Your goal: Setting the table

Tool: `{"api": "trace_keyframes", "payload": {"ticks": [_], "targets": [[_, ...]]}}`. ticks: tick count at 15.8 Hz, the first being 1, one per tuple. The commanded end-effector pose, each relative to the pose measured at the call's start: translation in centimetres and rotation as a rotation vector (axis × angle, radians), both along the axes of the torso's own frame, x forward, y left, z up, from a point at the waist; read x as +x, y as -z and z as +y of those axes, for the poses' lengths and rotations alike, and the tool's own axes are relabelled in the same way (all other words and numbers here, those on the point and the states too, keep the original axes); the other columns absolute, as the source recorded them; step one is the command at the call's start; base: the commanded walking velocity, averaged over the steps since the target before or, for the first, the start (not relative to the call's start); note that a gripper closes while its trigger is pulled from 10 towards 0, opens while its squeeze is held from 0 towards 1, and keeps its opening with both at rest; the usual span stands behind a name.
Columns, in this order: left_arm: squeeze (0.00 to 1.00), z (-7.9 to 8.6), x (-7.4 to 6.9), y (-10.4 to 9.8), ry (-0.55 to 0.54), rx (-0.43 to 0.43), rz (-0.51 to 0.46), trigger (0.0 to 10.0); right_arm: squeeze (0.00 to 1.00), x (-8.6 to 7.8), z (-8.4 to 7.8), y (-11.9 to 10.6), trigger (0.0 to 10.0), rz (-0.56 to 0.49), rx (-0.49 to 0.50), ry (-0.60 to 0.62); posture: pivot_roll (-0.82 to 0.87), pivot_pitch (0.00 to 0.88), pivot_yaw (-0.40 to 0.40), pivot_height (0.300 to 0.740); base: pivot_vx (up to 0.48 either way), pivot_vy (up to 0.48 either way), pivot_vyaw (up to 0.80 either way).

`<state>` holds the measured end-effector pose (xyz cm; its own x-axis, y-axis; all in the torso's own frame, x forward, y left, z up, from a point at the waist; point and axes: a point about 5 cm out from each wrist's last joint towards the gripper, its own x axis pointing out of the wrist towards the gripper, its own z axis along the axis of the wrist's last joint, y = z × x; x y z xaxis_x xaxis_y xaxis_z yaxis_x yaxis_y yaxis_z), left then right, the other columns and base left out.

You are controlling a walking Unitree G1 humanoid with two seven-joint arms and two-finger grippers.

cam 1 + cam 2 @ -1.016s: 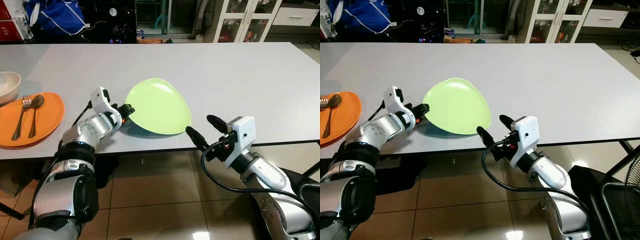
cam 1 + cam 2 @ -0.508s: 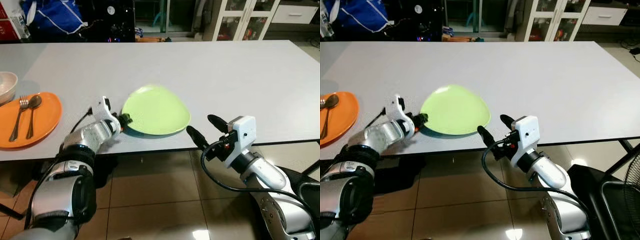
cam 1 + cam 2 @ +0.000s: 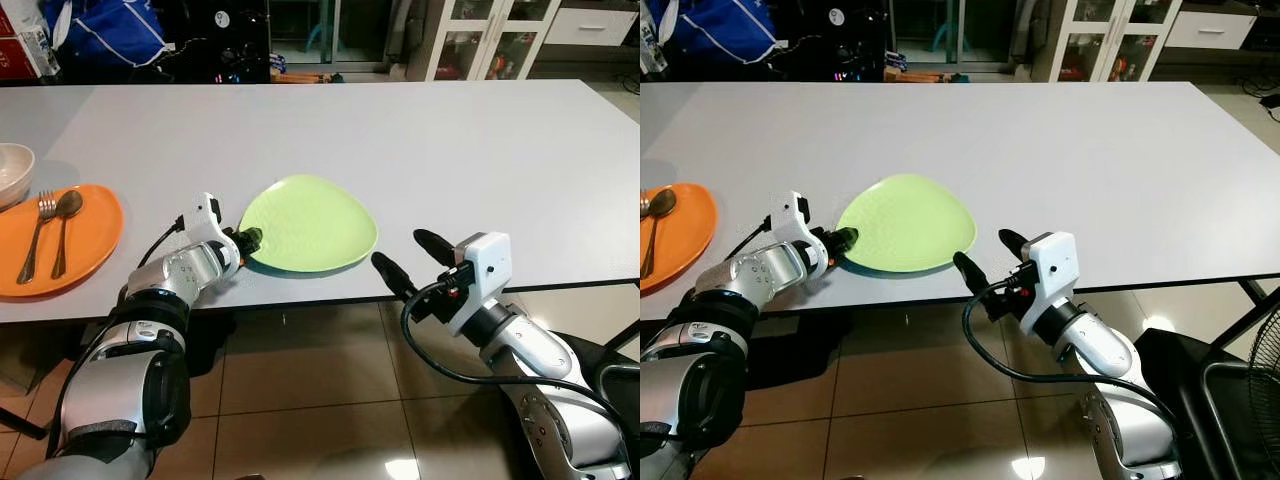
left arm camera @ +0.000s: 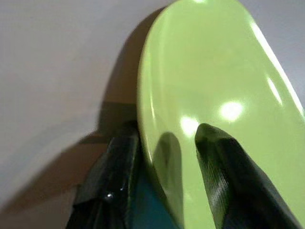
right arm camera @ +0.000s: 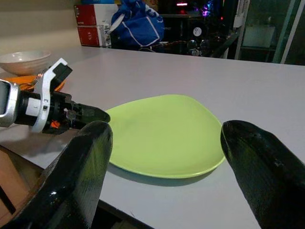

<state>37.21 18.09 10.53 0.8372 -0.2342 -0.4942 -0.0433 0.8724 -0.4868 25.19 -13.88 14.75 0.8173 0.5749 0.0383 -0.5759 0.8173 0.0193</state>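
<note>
Two fingers (image 4: 224, 176) astride green plate (image 3: 308, 222)

My grey desk (image 3: 420, 130) stands on glossy beige floor tiles (image 3: 300, 400). Beyond its far edge I see a white glass-door cabinet (image 3: 480, 40), a dark shelf area, and a blue bag (image 3: 105, 30).

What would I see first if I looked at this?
Probably the green plate near the front edge of the grey table, with the left gripper open around its rim. The right gripper hangs open just off the table edge, beside the plate. Far left sits an orange plate holding a fork and spoon.
</note>
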Motion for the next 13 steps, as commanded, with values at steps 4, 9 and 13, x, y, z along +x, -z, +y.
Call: {"api": "trace_keyframes", "payload": {"ticks": [4,9,13], "targets": [[1.00,-0.15,0.34,-0.73,0.037,0.097,-0.033,10.0,0.00,0.28,-0.06,-0.20,10.0,-0.008,0.000,-0.005,-0.06,0.000,-0.003,0.740,0.000,0.000,0.00],[1.00,-0.14,0.24,-0.59,0.089,0.269,-0.060,10.0,0.00,0.34,-0.11,-0.14,10.0,-0.005,0.001,-0.007,-0.06,0.000,-0.004,0.740,0.000,0.000,0.00],[1.00,-0.40,-0.09,-0.66,0.144,0.477,-0.089,10.0,0.00,0.38,-0.21,-0.07,10.0,-0.005,0.007,-0.008,-0.05,0.000,0.000,0.740,0.000,0.000,0.00]]}}
